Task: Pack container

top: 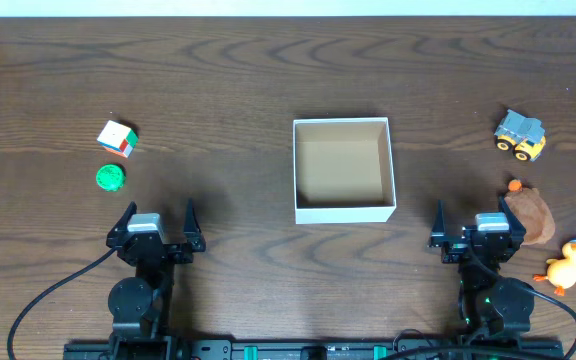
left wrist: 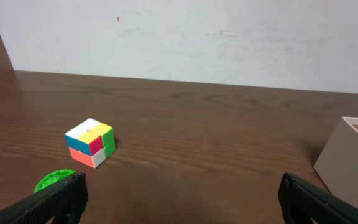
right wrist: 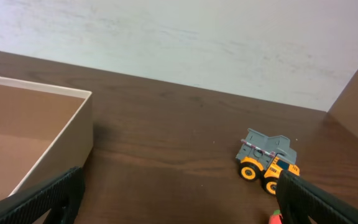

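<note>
Fingers of our left gripper (top: pixel 159 214) and right gripper (top: pixel 473 214) stand spread wide, gripping nothing, at 8 and 4 o'clock of the small square white-walled, tan-lined cardboard container (top: pixel 345 212) sitting mid-table. We see a multicoloured puzzle cube (top: pixel 117 138) at its 9 o'clock and a grey-and-yellow toy truck (top: pixel 521 134) at its 3.

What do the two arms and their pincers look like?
The left arm and right arm are matte black with round joint housings. The left pincer and right pincer each carry a pale grey block and two black, pointed fingers. A thin black cable loops from each base.
</note>
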`<state>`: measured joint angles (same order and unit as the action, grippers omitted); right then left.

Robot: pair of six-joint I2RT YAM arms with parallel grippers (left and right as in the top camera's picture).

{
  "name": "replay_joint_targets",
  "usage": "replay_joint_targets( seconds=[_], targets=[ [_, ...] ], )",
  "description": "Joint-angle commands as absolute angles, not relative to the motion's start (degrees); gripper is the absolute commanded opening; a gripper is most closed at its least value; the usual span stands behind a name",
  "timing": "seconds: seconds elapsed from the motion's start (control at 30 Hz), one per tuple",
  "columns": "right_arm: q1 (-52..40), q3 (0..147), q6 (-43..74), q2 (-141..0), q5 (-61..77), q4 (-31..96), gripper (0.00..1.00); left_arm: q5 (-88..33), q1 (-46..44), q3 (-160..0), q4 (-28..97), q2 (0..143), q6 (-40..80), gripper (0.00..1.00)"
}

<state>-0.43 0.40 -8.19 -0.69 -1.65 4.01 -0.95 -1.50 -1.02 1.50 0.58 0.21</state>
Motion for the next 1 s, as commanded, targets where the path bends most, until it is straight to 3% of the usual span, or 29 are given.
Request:
replay_joint_targets(
  seconds=[0.0,0.6,0.83,0.97],
  targets=[
    [-0.3,0.3,-8.7,-0.8,-1.4,4.3,0.99,0.4,-1.3,-0.2,4.1,0.2,0.5,0.98],
    [-0.3,0.3,-8.6,-0.8,-0.5,4.3,0.99,0.4,-1.3,-0.2,3.9,0.2,0.5,0.98],
    [-0.3,0.3,4.1,-0.8,-0.2,4.3,0.99,0.4,-1.3,-0.2,4.0,0.2,0.6,0.98],
    [-0.3,0.6,5.8,-1.8,1.4,4.5,0.99,0.4,-1.3,-0.3,3.8,0.2,3.5,0.98]
  ],
)
